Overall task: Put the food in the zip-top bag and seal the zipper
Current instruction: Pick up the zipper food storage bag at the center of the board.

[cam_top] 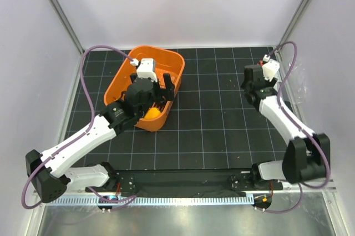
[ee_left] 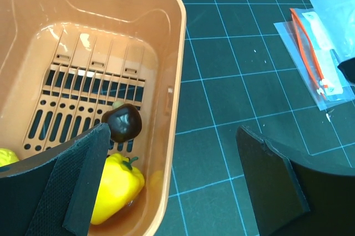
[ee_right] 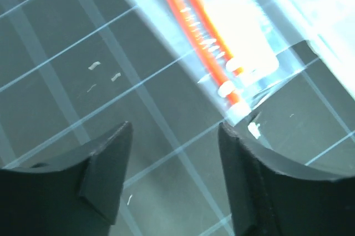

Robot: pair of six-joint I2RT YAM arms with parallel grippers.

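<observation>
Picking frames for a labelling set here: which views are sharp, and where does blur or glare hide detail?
Top external: sharp and evenly lit, though the clear zip-top bag barely shows at the mat's right edge. Left wrist: crisp, with small bright highlights on the orange basket. Right wrist: soft throughout, the zipper smeared, with a washed-out white patch beside it.

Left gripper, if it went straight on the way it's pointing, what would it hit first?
Most likely the white back wall: the left gripper points nearly level, well above the orange basket. The left finger points out over the yellow pepper and the dark brown food, but depth is unclear.
</observation>
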